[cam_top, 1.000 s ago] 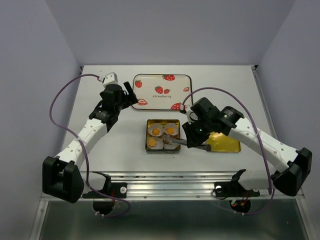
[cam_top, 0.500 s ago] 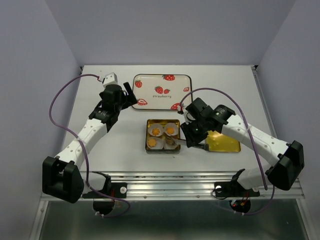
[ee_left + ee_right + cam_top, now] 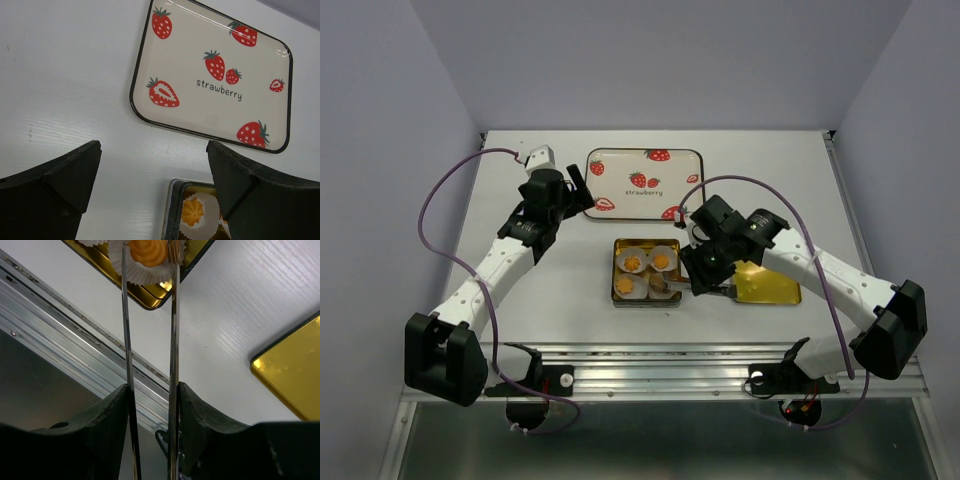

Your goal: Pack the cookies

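Top external: cookies [image 3: 633, 263] in cups [image 3: 663, 250] inside tin [image 3: 614, 272]

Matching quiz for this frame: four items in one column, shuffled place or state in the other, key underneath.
Items
1. strawberry tray
2. gold lid
3. left pincer
4. tweezers

Place or state
A. held by the right pincer, blades either side of a cookie in the tin
B. open, above bare table near the tray
C. far side of the table, no cookies on it
D. flat on the table, right of the tin

Pairs: 1-C, 2-D, 3-B, 4-A
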